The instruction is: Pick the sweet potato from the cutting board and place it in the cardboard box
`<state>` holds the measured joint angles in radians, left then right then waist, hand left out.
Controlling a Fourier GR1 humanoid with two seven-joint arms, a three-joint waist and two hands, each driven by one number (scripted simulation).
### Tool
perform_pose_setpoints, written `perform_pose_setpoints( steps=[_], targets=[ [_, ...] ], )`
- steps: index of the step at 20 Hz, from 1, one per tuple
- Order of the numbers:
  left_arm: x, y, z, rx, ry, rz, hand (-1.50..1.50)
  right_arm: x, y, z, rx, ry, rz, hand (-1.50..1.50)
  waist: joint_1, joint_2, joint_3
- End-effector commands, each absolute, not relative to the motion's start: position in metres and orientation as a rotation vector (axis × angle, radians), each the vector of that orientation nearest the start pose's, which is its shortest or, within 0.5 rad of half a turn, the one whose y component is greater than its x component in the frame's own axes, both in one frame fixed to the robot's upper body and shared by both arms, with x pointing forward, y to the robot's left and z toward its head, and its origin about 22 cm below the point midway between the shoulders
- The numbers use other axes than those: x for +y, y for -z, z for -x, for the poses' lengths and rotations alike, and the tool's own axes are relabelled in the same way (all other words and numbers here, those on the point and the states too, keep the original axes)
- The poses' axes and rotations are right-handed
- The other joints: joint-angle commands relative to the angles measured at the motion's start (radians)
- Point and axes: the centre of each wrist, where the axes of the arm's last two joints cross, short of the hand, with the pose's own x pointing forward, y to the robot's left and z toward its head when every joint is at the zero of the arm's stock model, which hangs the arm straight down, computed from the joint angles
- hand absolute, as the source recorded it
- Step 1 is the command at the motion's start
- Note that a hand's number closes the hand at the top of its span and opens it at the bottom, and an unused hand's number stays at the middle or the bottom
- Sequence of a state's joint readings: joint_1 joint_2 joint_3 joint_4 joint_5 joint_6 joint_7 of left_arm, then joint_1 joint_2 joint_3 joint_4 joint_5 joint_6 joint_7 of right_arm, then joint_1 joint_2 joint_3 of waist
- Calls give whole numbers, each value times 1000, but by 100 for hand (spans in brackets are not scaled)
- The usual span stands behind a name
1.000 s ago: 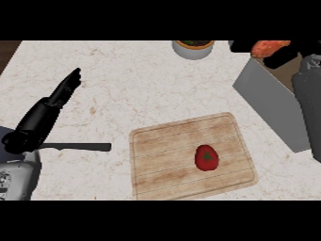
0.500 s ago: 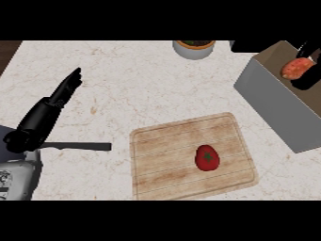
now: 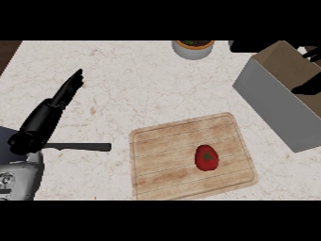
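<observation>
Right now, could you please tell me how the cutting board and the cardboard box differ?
The cutting board lies flat, while the cardboard box stands tall with its top open. The cutting board is pale striped wood; the cardboard box is grey outside and brown inside. The cutting board carries a red rounded item in plain sight; what the cardboard box holds cannot be told. Both rest on the light counter, apart.

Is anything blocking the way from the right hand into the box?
Nothing visible does: the right hand hangs over the open top of the box. The sweet potato itself is hidden from view.
</observation>
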<state>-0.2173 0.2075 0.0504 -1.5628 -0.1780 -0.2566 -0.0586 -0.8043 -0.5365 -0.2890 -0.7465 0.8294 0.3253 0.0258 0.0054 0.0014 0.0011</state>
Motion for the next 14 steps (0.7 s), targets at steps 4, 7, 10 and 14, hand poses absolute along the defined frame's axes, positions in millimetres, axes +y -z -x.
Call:
perform_pose_setpoints(
  steps=[4, 7, 10, 14],
  targets=[
    [273, -67, -292, -1748, 516, -139, 0, -390, -156, -406, -1602, -172, 569, -150, -19, -4, 4],
    [274, -66, -293, -1749, 507, -108, 0, -408, -146, -398, -1622, 98, 511, -150, -10, 2, 2],
    [274, -73, -293, -1758, 523, -98, 0, -435, -153, -387, -1616, 212, 496, -150, -2, 1, 0],
    [268, -70, -286, -1760, 529, -100, 0, -472, -125, -360, -1619, 285, 549, -150, 5, 2, 0]
  ],
)
